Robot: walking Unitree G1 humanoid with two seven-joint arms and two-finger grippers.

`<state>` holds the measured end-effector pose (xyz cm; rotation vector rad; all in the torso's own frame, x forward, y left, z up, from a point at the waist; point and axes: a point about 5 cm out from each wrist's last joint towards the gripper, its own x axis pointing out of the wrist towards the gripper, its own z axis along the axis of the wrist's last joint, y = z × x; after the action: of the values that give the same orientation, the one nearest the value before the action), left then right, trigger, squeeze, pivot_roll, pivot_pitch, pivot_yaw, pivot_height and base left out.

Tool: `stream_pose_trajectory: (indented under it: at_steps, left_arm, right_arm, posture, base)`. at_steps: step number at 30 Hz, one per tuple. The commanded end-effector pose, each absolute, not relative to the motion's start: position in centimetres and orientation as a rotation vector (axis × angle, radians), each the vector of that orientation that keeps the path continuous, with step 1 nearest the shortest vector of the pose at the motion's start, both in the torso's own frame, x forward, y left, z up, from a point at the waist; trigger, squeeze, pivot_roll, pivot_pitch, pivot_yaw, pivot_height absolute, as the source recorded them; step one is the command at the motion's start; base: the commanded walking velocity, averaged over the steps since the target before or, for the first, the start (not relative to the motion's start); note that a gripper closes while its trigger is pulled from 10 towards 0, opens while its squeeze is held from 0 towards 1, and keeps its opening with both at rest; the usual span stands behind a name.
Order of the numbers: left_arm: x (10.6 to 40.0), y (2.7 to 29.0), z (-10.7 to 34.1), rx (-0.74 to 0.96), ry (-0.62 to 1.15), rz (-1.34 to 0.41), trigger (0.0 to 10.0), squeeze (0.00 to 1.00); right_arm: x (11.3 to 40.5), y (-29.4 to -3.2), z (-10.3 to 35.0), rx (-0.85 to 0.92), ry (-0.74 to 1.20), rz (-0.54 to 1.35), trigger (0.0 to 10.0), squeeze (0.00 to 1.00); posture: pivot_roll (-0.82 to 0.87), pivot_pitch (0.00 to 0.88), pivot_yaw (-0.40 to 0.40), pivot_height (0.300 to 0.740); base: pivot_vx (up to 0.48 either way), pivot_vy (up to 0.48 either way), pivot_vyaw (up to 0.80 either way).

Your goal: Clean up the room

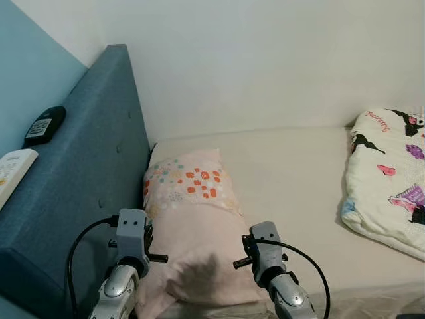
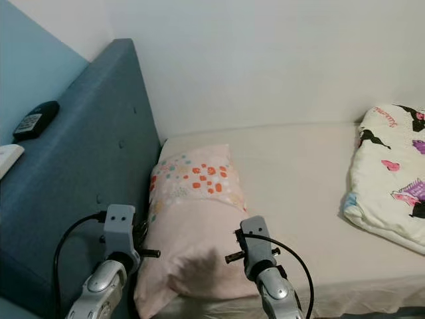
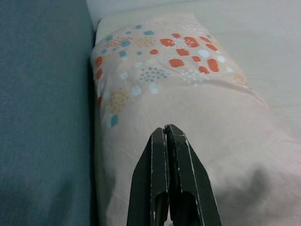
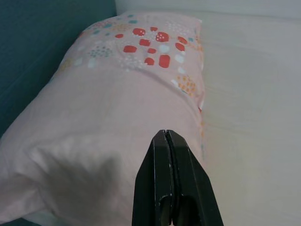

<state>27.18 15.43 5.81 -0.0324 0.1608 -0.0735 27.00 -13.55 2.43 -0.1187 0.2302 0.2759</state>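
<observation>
- Left eye view: a pink pillow (image 1: 192,226) with orange and teal dots lay on the cream bed (image 1: 299,193), against the blue headboard (image 1: 86,179). On the headboard's top sat a black remote (image 1: 44,125) and a white remote (image 1: 12,173); their key labels were too small to read. A folded cartoon-print quilt (image 1: 388,183) lay at the bed's right, with cursive red writing I could not read.
- Right eye view: both arms reached toward the pillow's near end.
- Left wrist view: the left gripper (image 3: 166,132) had its fingers pressed together over the pillow, nothing between them.
- Right wrist view: the right gripper (image 4: 166,136) was likewise pressed together, above the pillow.
</observation>
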Motion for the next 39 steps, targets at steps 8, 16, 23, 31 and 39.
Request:
stream_pose_trajectory:
  at_steps: [8,16,23,31,39]
  left_arm:
    - [26.92,15.53,5.58,-0.048,0.165,-0.076,10.0,0.0]
    - [26.92,15.64,5.56,-0.047,0.163,-0.075,10.0,0.0]
    - [27.01,15.66,5.53,-0.037,0.169,-0.081,10.0,0.0]
    - [27.1,15.63,5.46,-0.023,0.174,-0.086,10.0,0.0]
    - [27.06,15.66,5.3,-0.012,0.183,-0.091,10.0,0.0]
  right_arm:
    - [26.74,-13.43,2.23,-0.106,0.236,0.276,10.0,0.0]
    - [26.64,-13.45,2.09,-0.107,0.242,0.278,10.0,0.0]
    - [26.65,-13.48,2.06,-0.094,0.245,0.272,10.0,0.0]
    - [26.71,-13.55,2.02,-0.081,0.251,0.263,10.0,0.0]
    - [26.68,-13.58,2.1,-0.071,0.242,0.265,10.0,0.0]
  posture:
    - [-0.04,0.061,-0.008,0.74]
    - [-0.04,0.062,-0.007,0.74]
    - [-0.05,0.06,-0.005,0.74]
    - [-0.04,0.06,-0.005,0.73]
    - [-0.04,0.064,-0.003,0.701]
  base:
    - [0.0,0.0,0.0]
    - [0.0,0.0,0.0]
    - [0.0,0.0,0.0]
    - [0.0,0.0,0.0]
    - [0.0,0.0,0.0]
